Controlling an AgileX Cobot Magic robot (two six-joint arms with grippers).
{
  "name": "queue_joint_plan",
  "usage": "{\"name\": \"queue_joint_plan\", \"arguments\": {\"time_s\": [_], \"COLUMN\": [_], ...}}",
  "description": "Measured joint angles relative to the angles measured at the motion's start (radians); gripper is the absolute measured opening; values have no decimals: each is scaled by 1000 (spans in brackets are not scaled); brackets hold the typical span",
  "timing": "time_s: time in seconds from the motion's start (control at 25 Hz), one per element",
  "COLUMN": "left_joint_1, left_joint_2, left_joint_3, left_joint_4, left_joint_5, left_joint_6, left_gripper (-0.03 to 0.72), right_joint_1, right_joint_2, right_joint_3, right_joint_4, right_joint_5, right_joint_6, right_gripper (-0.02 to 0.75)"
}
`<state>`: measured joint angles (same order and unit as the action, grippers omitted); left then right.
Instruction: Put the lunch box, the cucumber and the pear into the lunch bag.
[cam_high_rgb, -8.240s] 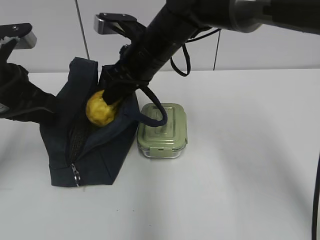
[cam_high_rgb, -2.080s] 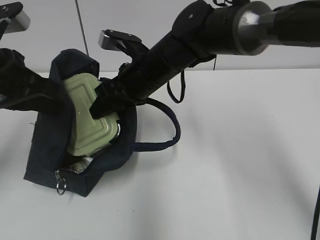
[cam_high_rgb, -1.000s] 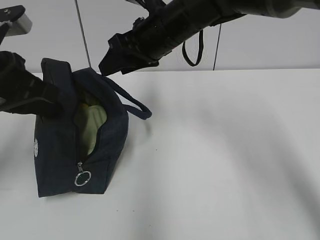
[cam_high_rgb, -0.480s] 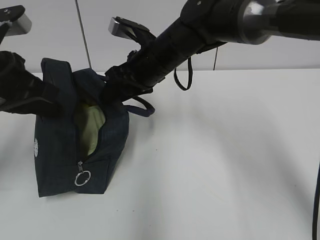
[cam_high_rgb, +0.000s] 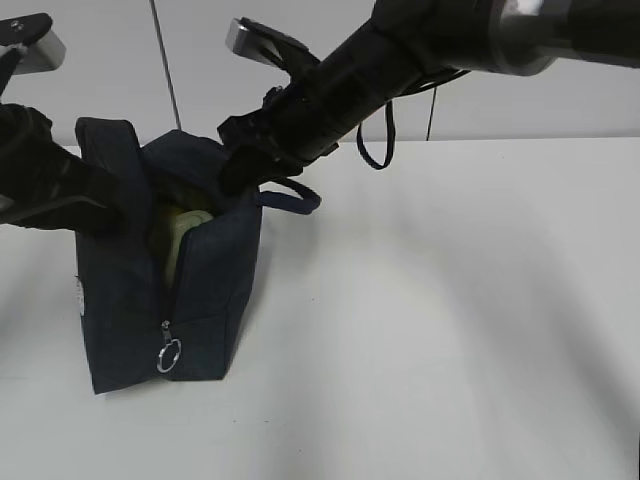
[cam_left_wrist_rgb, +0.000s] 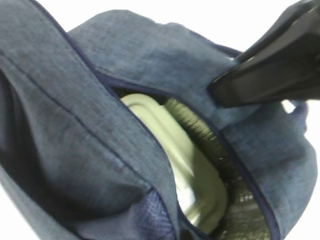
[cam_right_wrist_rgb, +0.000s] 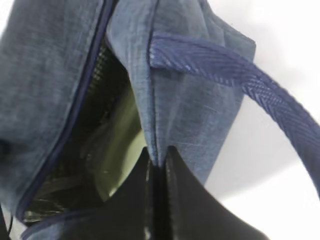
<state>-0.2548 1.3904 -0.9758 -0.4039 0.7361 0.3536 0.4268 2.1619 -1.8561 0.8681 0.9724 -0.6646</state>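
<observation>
Your right claw (cam_right_wrist_rgb: 157, 162) pinches the lunch bag (cam_high_rgb: 215, 290) rim; your left claw is closed at the far rim. The lunch box (cam_left_wrist_rgb: 185, 165) stands inside the bag on the white surface (cam_high_rgb: 450, 320). No writing legible.

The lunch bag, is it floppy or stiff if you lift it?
Probably floppy: the lunch bag is cloth, and its rim folds where the right gripper pinches it. Likely bottom-heavy too, since the lunch box sits inside.
</observation>
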Motion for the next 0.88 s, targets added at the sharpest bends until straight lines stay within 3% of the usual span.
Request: {"name": "queue_joint_plan", "arguments": {"time_s": [0.2, 0.4, 0.68, 0.88], "left_joint_1": [-3, -33, -134, -140], "left_joint_2": [69, 157, 296, 317], "left_joint_3": [-29, -177, -328, -335], "left_joint_4": [-28, -31, -27, -27], "left_joint_5": [-14, 30, 78, 81], "left_joint_6": [0, 0, 0, 0], "left_gripper": [-15, -15, -15, -15], "right_joint_1": [-69, -120, -131, -132], "right_joint_2": [-55, -156, -302, -336], "right_joint_3": [26, 128, 380, 469], "right_joint_4": [-1, -5, -12, -13], "right_joint_5": [36, 36, -72, -110], "right_joint_6": [6, 6, -31, -73], "right_gripper": [8, 8, 7, 10]}}
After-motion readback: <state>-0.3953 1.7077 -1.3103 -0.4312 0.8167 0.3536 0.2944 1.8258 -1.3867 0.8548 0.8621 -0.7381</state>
